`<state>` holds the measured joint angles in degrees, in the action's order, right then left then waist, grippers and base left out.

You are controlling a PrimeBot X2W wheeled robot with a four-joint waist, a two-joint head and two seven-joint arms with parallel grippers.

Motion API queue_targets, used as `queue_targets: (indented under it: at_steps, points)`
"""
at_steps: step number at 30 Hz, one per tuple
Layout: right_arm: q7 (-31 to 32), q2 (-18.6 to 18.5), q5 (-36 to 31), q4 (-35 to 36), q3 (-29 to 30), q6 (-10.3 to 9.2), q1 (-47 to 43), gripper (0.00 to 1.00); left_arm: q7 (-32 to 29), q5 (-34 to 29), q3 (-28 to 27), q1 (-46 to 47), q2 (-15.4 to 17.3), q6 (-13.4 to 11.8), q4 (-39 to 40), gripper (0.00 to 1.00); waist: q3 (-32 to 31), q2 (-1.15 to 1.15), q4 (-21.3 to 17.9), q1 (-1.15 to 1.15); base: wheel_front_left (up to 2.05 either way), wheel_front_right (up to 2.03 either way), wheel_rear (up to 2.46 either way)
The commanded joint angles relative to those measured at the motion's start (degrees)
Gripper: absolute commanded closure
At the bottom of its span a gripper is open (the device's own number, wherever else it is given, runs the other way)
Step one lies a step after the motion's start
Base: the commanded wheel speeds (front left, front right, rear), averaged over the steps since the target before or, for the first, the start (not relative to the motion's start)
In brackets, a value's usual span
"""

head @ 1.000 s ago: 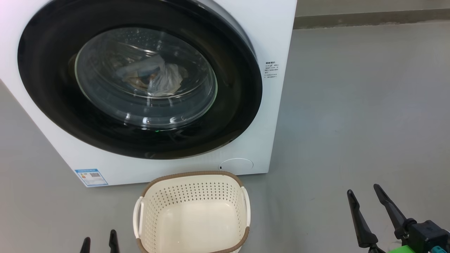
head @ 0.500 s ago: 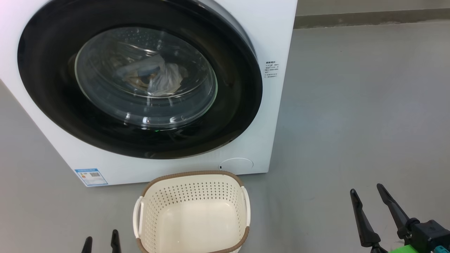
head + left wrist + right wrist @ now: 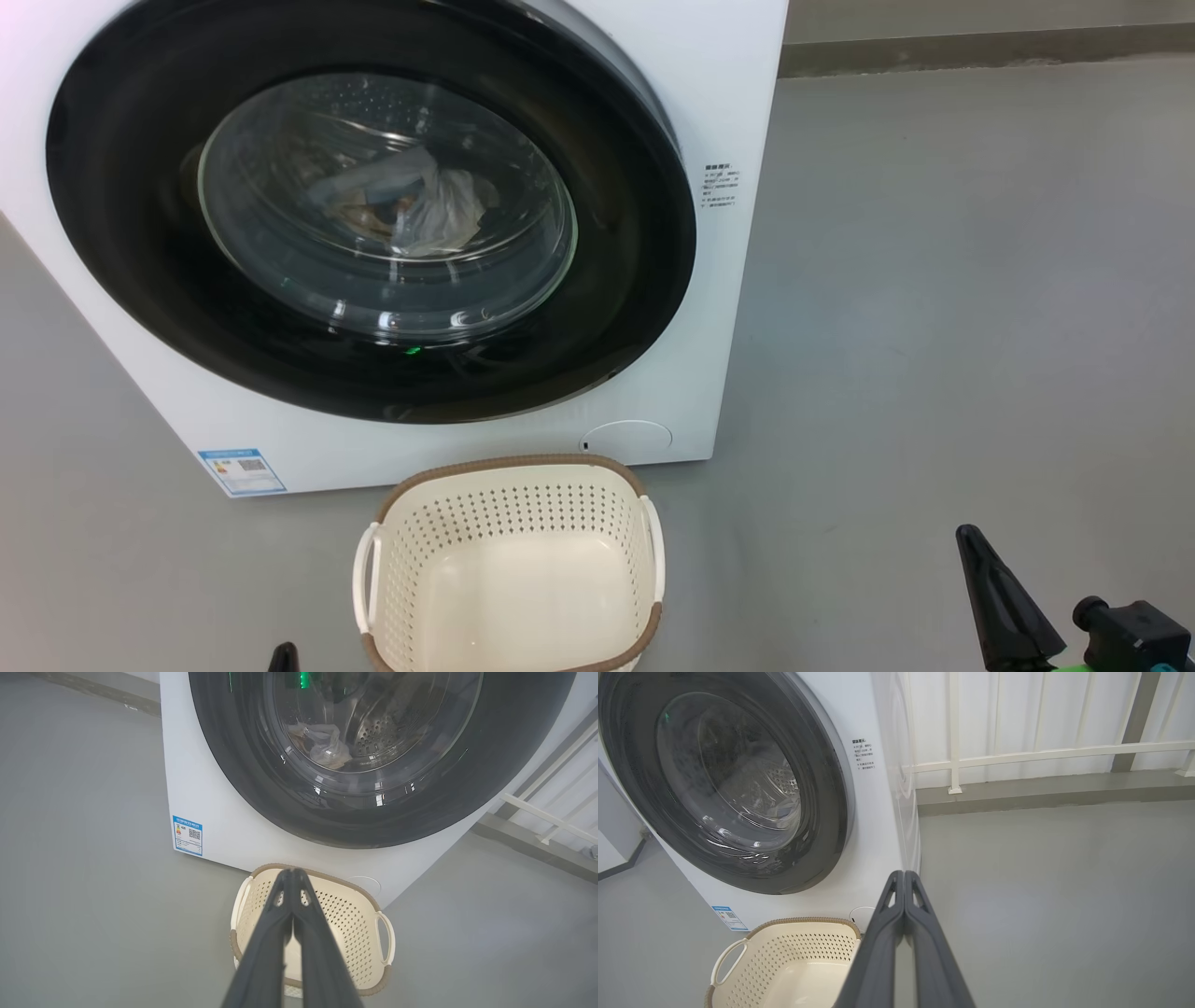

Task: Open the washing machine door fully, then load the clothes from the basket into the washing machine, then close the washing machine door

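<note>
Facing the closed washing machine door (image 3: 140, 233), you have left gripper (image 3: 292, 873) and right gripper (image 3: 904, 873) both pinched together; clothes (image 3: 420, 210) lie behind its glass.

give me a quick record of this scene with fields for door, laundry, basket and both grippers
door: washing machine door shut against the washing machine
laundry: clothes inside the drum, seen through the door glass
basket: basket upright on the floor in front of the machine, no cloth seen in it
left arm: left gripper shut, holding nothing
right arm: right gripper shut, holding nothing, right of the basket
</note>
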<state>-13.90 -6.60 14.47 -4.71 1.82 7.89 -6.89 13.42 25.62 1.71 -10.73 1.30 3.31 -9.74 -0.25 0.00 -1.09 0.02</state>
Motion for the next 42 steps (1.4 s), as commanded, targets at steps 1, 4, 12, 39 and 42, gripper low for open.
queue_targets:
  at_steps: [1, 4, 12, 39, 42]
  points:
    - [0.37, -0.37, 1.94, 1.03, 0.0, -0.03, 1.27, 1.0, -0.38, 1.45, -0.56, 1.13, 0.61, 0.29, 0.92, 1.0, 0.03, 0.0, 0.02, 0.05, 0.0, 0.0, 0.0]
    - [0.78, -0.37, 4.02, 0.69, -0.01, -0.04, 1.65, 1.0, -0.88, 3.14, -0.76, 1.58, 0.64, 0.39, 0.74, 1.0, 0.13, 0.0, 0.04, -0.02, 0.0, 0.0, 0.0]
    - [1.91, -0.32, 9.52, -0.06, -0.01, -0.06, 2.51, 1.0, -2.23, 7.63, -1.29, 2.7, 0.71, 0.66, 0.36, 1.0, 0.16, 0.0, 0.12, -0.02, 0.0, 0.0, 0.0]
    - [5.98, 0.11, 27.74, -2.39, 0.36, -0.15, 5.16, 1.0, -6.77, 22.76, -3.08, 6.36, 0.95, 1.56, -0.85, 1.0, 0.23, 0.0, 0.37, -0.02, 0.0, 0.0, 0.0]
    - [6.44, 0.18, 29.72, -2.65, 0.42, -0.16, 5.45, 1.0, -7.27, 24.42, -3.28, 6.76, 0.97, 1.66, -0.98, 1.0, 0.24, 0.0, 0.39, -0.02, 0.0, 0.0, 0.0]
